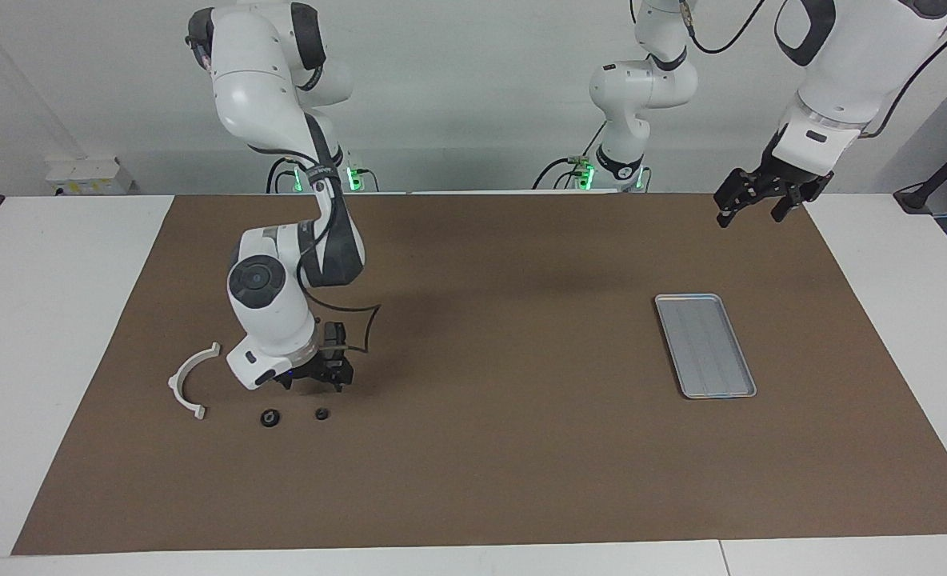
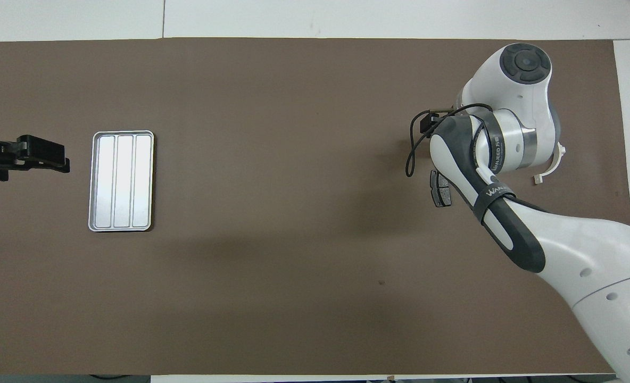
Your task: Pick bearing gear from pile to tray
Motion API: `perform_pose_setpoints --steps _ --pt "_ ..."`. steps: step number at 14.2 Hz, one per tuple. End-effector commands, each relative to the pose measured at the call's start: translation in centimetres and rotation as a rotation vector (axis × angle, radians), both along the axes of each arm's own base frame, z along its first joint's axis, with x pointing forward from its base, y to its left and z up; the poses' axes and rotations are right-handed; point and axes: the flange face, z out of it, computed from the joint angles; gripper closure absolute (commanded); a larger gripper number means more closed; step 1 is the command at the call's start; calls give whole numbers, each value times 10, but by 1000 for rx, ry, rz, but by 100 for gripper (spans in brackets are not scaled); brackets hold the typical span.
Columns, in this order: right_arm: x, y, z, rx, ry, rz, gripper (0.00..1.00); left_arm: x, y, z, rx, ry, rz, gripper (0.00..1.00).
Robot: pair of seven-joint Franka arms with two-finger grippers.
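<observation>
The small black round bearing gear (image 1: 321, 414) with a pale centre lies on the brown mat (image 1: 489, 448), under the right gripper (image 1: 319, 382), jaws wide. The left gripper (image 1: 753, 204) waits wide, the silver-grey ridged metal tray (image 1: 705, 345) near it.

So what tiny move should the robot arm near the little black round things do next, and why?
Probably ease the right gripper down onto the smaller black round piece. It hangs open just above that piece, holding nothing, and the tray is empty. The left gripper waits.

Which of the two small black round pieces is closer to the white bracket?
The larger round piece, beside the white bracket; the smaller one lies toward the tray's end, under the right gripper.
</observation>
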Motion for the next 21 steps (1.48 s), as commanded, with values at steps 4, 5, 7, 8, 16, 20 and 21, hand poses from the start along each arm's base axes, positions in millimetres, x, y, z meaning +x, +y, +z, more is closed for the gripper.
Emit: perform_pose_setpoints --steps 4,5,7,8,16,20,21 --pt "27 3 -17 -7 -39 -55 0 -5 3 0 12 3 0 0" --pt "28 3 -16 -3 -51 -56 0 -5 3 0 12 3 0 0" --pt "28 3 -25 -1 -41 -60 3 -5 3 0 12 3 0 0" --pt "29 4 -23 9 -49 -65 4 -5 3 0 12 3 0 0" --pt "16 0 -41 3 -4 -111 23 -5 3 0 12 3 0 0" --pt "17 -1 -36 1 -4 -111 28 -5 3 0 12 3 0 0" --pt "18 -1 -34 2 -10 -111 32 -5 3 0 12 3 0 0"
